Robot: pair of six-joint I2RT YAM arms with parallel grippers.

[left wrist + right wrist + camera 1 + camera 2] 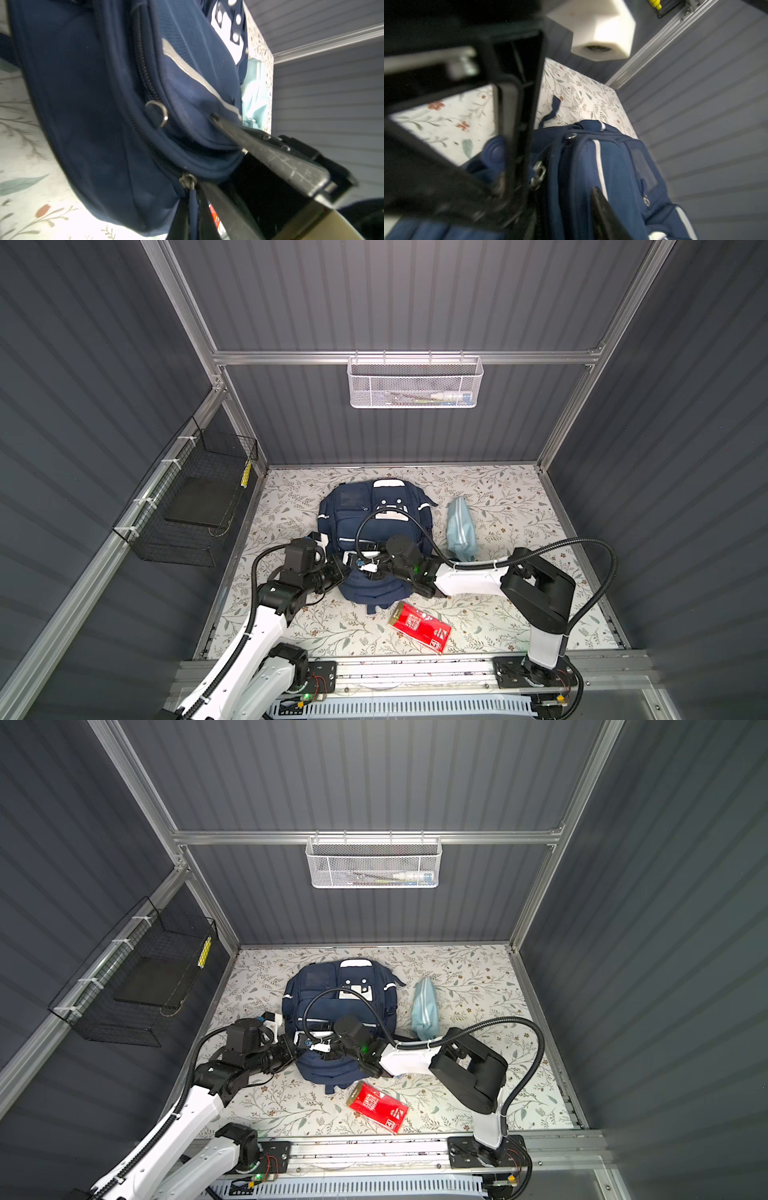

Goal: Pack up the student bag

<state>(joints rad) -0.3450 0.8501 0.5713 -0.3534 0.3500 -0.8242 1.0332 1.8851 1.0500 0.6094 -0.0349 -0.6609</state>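
At the near end of the bag (374, 522), which lies flat on the table (519, 497), the left gripper (191, 218) is pinched shut on the zip pull (192, 196). The right gripper (376, 564), jaws slightly parted, holds a fold of bag fabric between them. Likely risks: the pull slipping free, or the whole bag dragging instead of unzipping.

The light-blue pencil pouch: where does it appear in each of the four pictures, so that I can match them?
Top view: the light-blue pencil pouch lies on the floral mat, right of the navy backpack.
Top view: same place, right of the navy backpack.
Left wrist: a pale-blue patch past the navy backpack's edge.
Right wrist: not in it.
Shared landmark: the navy backpack, in all four views.
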